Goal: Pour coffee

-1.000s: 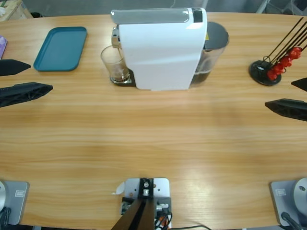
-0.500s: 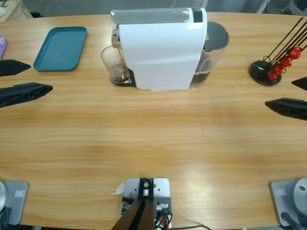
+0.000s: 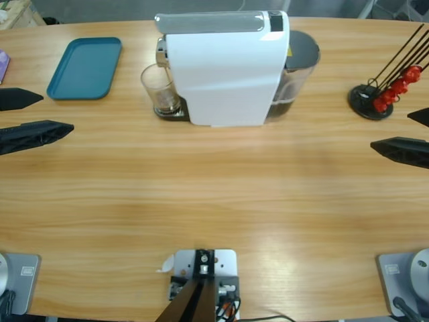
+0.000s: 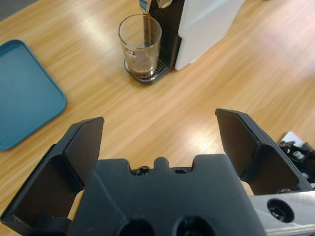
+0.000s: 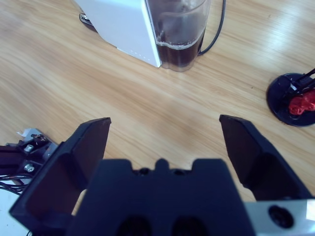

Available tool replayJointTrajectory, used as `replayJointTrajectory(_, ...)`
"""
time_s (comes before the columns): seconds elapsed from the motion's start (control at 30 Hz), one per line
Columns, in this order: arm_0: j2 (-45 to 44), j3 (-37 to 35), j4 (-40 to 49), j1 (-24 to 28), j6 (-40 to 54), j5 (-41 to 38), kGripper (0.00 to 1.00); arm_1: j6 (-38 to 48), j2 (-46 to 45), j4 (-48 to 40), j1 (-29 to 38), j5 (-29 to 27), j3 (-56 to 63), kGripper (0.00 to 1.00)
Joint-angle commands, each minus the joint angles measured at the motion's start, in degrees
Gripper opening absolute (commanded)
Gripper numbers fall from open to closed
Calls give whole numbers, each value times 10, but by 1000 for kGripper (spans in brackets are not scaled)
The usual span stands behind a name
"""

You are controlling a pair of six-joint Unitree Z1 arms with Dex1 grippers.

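Left gripper [image 3: 20, 115] lowered slightly since earlier; right gripper [image 3: 415, 137] unchanged, both jaws spread, empty. Coffee [image 4: 143, 73] streaming into glass [image 4: 140, 45] under machine [image 3: 228, 70], upper centre. Risk: grabbing glass mid-stream spills; wide approach may clip machine

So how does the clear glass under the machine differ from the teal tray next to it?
The glass is clear and stands tall and upright; the tray is opaque teal and lies flat and shallow. The glass sits on the coffee machine drip stand, taking a dark stream of coffee, with a shallow layer at its bottom; the tray sits on the table with nothing on it. Neither is touched by a pincer.
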Motion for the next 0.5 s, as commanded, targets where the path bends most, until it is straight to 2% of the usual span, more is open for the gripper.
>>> replayJointTrajectory(0.03, 11, -6, 5, -5, 5, -10, 996, 7, 0, 7, -6, -3, -5, 1000)
replayJointTrajectory(0.5, 17, -10, 3, -5, 6, -10, 996, 17, 1, 4, -6, -3, -3, 1000)
